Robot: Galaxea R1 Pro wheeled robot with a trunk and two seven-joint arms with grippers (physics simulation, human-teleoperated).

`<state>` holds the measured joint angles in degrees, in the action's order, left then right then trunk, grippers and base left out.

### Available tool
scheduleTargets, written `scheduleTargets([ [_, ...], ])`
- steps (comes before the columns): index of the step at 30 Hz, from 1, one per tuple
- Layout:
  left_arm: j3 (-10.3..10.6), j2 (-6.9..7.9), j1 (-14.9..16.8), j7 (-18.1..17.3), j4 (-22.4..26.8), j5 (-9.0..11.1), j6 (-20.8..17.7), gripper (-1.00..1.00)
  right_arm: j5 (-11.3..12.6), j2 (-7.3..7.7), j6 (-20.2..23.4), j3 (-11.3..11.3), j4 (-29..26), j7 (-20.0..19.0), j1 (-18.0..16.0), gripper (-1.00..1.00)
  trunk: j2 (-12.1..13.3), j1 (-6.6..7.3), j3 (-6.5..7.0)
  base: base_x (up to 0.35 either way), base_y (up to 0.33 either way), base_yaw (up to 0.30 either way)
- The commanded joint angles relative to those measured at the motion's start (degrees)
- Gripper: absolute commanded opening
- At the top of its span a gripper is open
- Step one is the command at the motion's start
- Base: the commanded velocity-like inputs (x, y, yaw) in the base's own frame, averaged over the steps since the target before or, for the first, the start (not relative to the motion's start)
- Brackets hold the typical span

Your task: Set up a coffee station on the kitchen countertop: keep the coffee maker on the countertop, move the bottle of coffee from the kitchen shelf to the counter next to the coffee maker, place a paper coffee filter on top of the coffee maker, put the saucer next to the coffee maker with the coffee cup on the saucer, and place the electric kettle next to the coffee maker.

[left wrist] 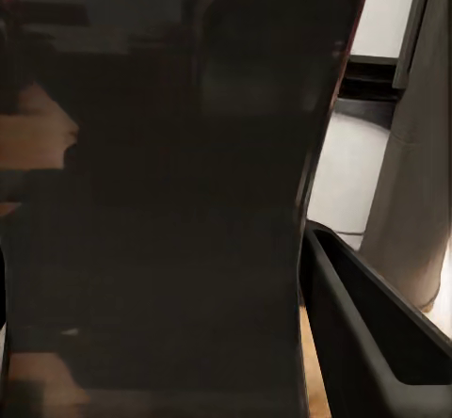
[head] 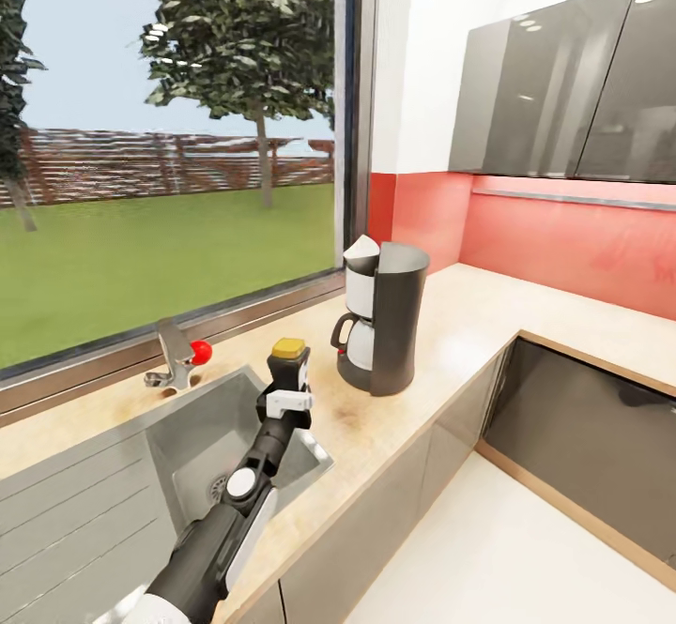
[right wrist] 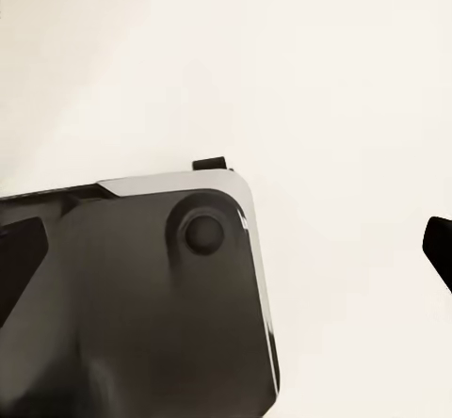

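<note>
In the head view the coffee maker (head: 380,324) stands on the kitchen countertop (head: 469,314) below the window, with its carafe handle facing left. Just to its left, by the sink's corner, my left gripper (head: 291,384) is shut on the bottle of coffee (head: 288,350), whose yellow lid shows above the fingers. I cannot tell whether the jar touches the counter. The left wrist view shows the dark bottle (left wrist: 169,201) very close, with one black finger (left wrist: 377,343) beside it. The right wrist view shows pale floor, a dark part of the robot's body and a sliver of black finger (right wrist: 440,249) at the edge.
A steel sink (head: 188,455) with a drainboard lies left of the bottle. A faucet (head: 172,361) with a red knob (head: 201,352) stands behind it. Glossy grey wall cabinets (head: 563,89) hang over the counter's right run, above a red backsplash. Open white floor lies at the lower right.
</note>
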<state>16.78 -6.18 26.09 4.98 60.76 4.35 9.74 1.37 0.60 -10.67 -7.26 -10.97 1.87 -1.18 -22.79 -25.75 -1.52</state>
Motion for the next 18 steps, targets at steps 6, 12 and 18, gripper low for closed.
scheduleTargets([
  [6, 0.15, 0.41, 0.31, -2.39, 0.77, -0.03, -1.85, -1.00, -0.01, 0.04, -0.22, 0.07, 0.07, -0.11, -0.05, 1.00, -0.13, -0.03, -0.13, 0.000, 0.000, 0.002],
  [12, -0.28, 0.76, -0.19, -8.46, 6.29, -0.93, -8.28, -1.00, -0.14, 1.09, -0.22, 0.17, 0.07, -0.26, -0.05, 1.00, -0.13, -0.03, -0.13, 0.000, 0.000, 0.000],
  [18, -0.34, 1.20, -0.57, -9.01, 8.46, -2.06, -9.43, -1.00, -0.30, 1.31, -0.22, 0.22, 0.07, -0.36, -0.05, 1.00, -0.13, -0.03, -0.13, 0.000, -0.004, 0.000],
])
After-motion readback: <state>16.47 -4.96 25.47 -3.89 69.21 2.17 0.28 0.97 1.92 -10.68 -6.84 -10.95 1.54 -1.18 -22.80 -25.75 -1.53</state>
